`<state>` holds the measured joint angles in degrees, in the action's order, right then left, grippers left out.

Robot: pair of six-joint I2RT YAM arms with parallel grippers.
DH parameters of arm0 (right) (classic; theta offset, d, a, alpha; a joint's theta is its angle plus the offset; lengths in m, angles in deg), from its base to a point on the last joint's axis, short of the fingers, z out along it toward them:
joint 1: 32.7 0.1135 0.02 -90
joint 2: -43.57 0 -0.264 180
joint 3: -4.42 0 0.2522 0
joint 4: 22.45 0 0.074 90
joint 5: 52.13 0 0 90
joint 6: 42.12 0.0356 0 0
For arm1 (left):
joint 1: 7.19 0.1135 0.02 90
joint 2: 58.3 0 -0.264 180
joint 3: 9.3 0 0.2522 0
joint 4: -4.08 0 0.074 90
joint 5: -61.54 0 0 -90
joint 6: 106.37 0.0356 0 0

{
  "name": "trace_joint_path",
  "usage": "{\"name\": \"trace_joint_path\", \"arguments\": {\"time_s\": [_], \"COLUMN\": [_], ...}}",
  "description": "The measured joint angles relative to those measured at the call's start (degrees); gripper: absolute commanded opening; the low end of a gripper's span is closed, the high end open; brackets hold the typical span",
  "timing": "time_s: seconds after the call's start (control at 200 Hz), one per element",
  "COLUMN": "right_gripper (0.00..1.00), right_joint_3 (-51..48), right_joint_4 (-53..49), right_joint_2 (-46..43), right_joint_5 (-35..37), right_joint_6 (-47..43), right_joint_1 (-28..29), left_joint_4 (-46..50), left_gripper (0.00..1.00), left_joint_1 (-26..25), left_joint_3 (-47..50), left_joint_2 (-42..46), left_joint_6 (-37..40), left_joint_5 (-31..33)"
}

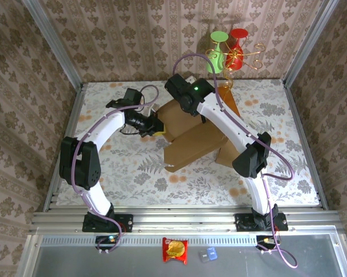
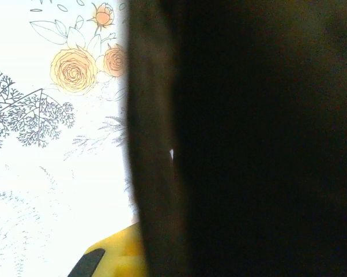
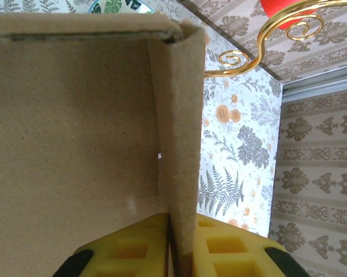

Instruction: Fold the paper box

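The brown paper box [image 1: 191,144] lies part-folded at the middle of the floral table. My left gripper [image 1: 156,128] is at its left edge. In the left wrist view a dark cardboard wall [image 2: 248,138] runs right beside one yellow finger [image 2: 113,254]; the other finger is hidden behind it, and the gripper is shut on that wall. My right gripper [image 1: 179,86] is at the box's far end. In the right wrist view its yellow pads [image 3: 133,251] stand on both sides of an upright flap [image 3: 176,115], with the gripper [image 3: 182,245] still part open around it.
A gold stand with a green and a red glass [image 1: 225,52] rises at the back right, close behind the right wrist; its gold curl [image 3: 248,52] shows near the flap. Papered walls enclose the table [image 1: 127,173]. A snack packet [image 1: 174,249] lies on the near ledge.
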<state>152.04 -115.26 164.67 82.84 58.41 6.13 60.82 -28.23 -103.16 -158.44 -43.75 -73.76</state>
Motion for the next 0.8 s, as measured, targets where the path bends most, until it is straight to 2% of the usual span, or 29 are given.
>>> {"name": "trace_joint_path", "arguments": {"time_s": [0.135, 0.355, 0.425, 0.63, 0.8], "right_gripper": [0.05, 0.06, 0.0, 0.0, 0.0], "right_joint_3": [-0.2, -0.2, -0.2, -0.26, -6.16], "right_joint_4": [-0.07, -0.63, -0.72, -0.72, 1.09], "right_joint_2": [0.2, 0.37, 0.5, 0.55, -0.44], "right_joint_5": [-0.09, 0.66, 0.76, 0.09, -1.92], "right_joint_6": [0.31, 1.33, 1.7, 2.86, 7.82], "right_joint_1": [-0.04, -0.04, -0.04, 0.0, 0.57], "left_joint_4": [0.26, 0.33, 0.33, 0.61, 1.88], "left_gripper": [0.0, 0.0, 0.0, 0.0, 0.12], "left_joint_1": [0.0, -0.33, -0.35, -0.37, -0.44], "left_joint_3": [-0.09, -0.33, -0.37, -0.68, -0.44], "left_joint_2": [0.0, 0.0, 0.0, -0.04, -0.04], "left_joint_6": [0.02, 0.02, 0.02, 0.02, -0.04], "left_joint_5": [0.15, 0.2, 0.22, 1.57, 6.21]}}
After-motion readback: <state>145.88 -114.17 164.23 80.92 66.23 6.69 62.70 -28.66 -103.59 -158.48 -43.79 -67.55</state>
